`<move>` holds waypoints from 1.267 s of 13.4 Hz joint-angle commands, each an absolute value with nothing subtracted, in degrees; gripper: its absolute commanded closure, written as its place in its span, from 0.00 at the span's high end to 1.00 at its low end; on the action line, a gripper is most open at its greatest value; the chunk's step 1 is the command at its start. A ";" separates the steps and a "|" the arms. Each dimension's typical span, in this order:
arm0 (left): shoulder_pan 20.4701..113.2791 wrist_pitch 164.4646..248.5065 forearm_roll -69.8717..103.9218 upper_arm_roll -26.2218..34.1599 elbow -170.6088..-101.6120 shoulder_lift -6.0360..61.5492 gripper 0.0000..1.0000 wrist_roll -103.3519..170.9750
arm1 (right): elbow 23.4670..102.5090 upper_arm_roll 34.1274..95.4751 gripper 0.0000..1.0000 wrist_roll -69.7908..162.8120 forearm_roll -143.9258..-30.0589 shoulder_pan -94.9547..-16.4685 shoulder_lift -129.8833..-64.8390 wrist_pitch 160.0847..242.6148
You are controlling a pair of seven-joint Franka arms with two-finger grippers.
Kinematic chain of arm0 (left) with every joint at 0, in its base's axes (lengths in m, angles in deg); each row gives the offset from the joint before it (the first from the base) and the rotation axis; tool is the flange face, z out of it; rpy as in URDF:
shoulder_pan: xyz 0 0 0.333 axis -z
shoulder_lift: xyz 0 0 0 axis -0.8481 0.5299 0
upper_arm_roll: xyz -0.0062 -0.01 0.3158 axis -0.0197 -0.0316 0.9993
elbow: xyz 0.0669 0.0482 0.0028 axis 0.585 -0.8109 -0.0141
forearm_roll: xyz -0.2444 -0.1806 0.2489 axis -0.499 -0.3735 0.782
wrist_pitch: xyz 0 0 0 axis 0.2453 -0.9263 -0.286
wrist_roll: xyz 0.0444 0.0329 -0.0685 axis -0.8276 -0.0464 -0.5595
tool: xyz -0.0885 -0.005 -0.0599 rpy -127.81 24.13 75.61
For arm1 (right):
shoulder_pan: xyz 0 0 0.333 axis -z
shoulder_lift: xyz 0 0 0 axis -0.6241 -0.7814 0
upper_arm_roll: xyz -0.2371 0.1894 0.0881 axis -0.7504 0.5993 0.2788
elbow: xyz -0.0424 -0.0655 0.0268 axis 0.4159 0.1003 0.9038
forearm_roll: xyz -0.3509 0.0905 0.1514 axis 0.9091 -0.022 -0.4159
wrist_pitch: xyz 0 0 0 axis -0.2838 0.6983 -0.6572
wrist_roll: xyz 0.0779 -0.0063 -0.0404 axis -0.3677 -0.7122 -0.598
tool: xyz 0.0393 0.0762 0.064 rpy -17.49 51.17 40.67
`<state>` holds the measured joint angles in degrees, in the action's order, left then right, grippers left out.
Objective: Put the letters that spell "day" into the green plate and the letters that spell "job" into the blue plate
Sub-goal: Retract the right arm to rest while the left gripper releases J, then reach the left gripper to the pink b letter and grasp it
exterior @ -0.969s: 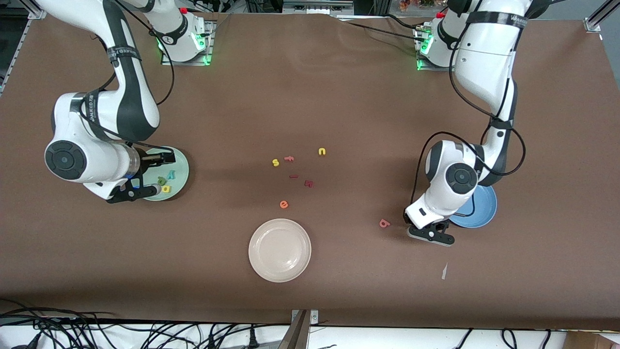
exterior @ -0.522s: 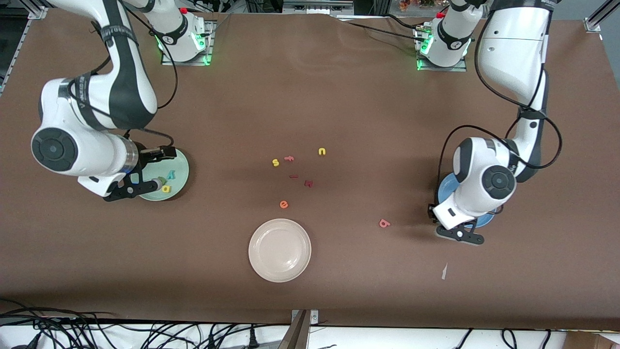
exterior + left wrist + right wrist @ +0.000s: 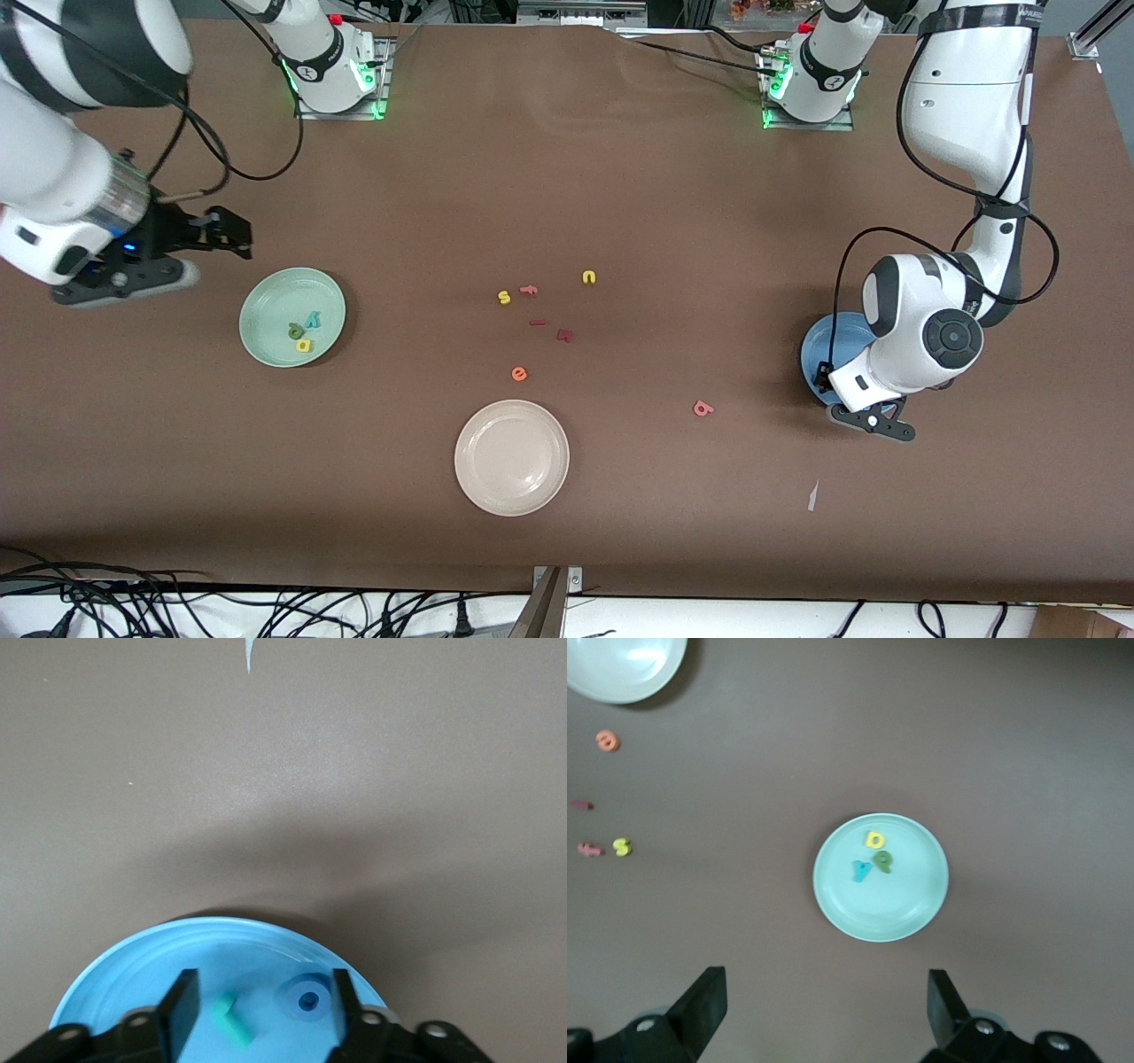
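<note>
Teal j [image 3: 232, 1022] lying flat in blue plate [image 3: 133, 952] beside o [image 3: 307, 999], left gripper [image 3: 262, 1014] spread above, right gripper [image 3: 824, 1010] spread.

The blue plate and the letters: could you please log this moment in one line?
green plate: d, a, y in | blue plate: j, o in | b: on table | left gripper: open over blue plate | right gripper: open

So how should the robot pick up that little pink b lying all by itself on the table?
The pink b lies flat on the brown table, with bare cloth all around it, so coming straight down from above looks best. Because it is so small, the fingers would probably close across the whole letter, pinching its outer edges. The left hand, over the blue plate, is the closer one.
</note>
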<state>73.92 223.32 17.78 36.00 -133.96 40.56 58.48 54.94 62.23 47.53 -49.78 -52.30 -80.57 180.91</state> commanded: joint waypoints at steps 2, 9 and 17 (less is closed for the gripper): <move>74.96 223.00 16.09 36.18 -135.19 38.17 0.80 59.16 | 58.28 63.13 1.00 46.14 -50.06 -49.43 -74.96 179.19; 85.68 223.70 10.99 35.74 -127.03 43.79 0.79 40.90 | 55.30 62.08 1.00 45.87 -50.32 -47.40 -74.77 171.34; 89.99 227.66 10.90 35.65 -119.72 51.08 0.79 32.97 | 54.58 62.25 1.00 45.87 -50.41 -46.79 -76.00 168.96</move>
<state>88.81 226.47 12.55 34.78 -121.90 48.41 33.79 55.35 61.87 46.04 -50.16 -46.90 -75.72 169.93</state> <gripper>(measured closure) 0.211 0.000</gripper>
